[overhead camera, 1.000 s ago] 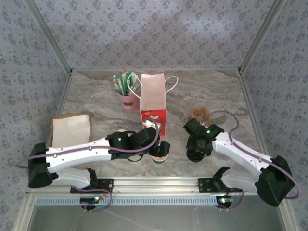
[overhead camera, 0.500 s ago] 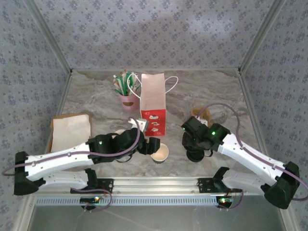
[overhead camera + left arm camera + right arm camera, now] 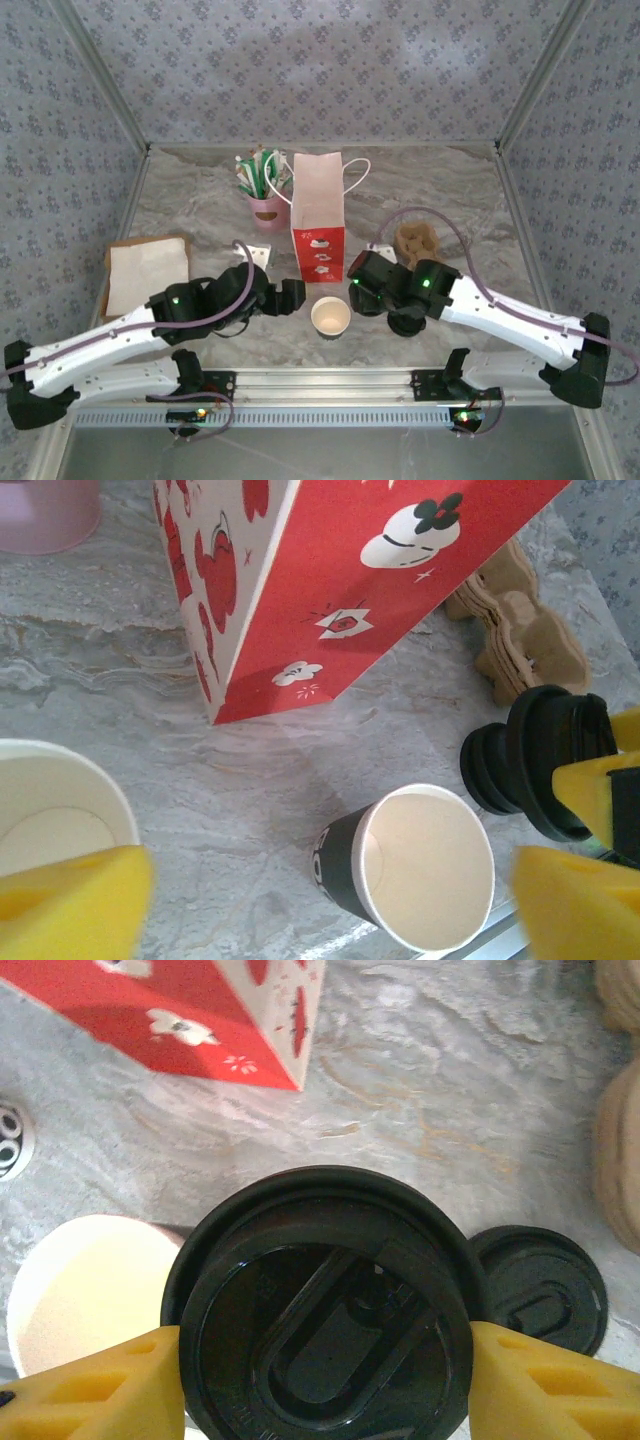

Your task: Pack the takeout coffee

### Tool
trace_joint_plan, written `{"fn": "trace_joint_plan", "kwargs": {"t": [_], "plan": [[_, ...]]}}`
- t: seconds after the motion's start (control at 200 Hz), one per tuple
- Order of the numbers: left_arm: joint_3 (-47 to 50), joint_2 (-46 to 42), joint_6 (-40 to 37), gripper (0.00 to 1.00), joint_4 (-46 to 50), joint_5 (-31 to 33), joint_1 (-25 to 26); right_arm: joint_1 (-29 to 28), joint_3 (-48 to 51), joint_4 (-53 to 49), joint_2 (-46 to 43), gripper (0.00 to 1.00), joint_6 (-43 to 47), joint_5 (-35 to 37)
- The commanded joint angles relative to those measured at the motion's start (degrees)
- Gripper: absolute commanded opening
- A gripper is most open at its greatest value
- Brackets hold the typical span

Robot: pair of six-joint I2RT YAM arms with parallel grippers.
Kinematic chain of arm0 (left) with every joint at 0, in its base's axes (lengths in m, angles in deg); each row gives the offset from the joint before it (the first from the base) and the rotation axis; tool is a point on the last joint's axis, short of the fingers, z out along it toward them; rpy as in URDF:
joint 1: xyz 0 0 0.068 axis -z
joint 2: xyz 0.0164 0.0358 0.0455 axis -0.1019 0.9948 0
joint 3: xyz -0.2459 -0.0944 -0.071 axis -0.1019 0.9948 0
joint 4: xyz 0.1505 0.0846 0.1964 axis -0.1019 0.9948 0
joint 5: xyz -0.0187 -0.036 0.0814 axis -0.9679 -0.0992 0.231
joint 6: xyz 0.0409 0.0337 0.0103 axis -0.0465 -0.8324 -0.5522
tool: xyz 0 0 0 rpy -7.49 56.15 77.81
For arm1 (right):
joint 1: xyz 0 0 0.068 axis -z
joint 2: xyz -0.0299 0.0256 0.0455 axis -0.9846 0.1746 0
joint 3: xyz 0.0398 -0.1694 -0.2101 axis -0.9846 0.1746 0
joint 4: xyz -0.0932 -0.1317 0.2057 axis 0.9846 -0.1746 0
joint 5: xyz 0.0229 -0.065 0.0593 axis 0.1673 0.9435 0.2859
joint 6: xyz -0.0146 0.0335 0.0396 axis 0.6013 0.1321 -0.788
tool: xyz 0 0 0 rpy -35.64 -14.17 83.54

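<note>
One takeout coffee [image 3: 330, 317] just beside black lid [image 3: 322, 1290] in right end effector [image 3: 325, 1370]

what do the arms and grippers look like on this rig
The left arm and right arm are white links with black joints. A thin purple cable loops along each, and a green light glows near each wrist. The left gripper and right gripper are black with yellow pads.

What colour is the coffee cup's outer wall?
Black, cream inside; the cup shows best in left wrist view.
</note>
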Motion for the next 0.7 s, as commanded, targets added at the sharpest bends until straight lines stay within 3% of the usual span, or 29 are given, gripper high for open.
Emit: {"fn": "trace_joint_plan", "kwargs": {"t": [0.0, 0.26, 0.7], "plan": [[0.6, -3.4, -0.7, 0.99, 2.2, -1.4, -1.3, -2.4, -3.0, 0.0, 2.2, 0.65, 1.3, 2.3], [1.5, -6.7, -0.4, 0.99, 5.7, -1.1, -2.4, -6.6, -7.0, 0.5, 8.2, 0.65, 1.7, 2.0], [3.3, -9.1, 0.3, 0.99, 5.4, -1.2, -2.5, -9.0, -10.9, 1.8, 14.9, 0.65, 2.3, -1.2]]}}
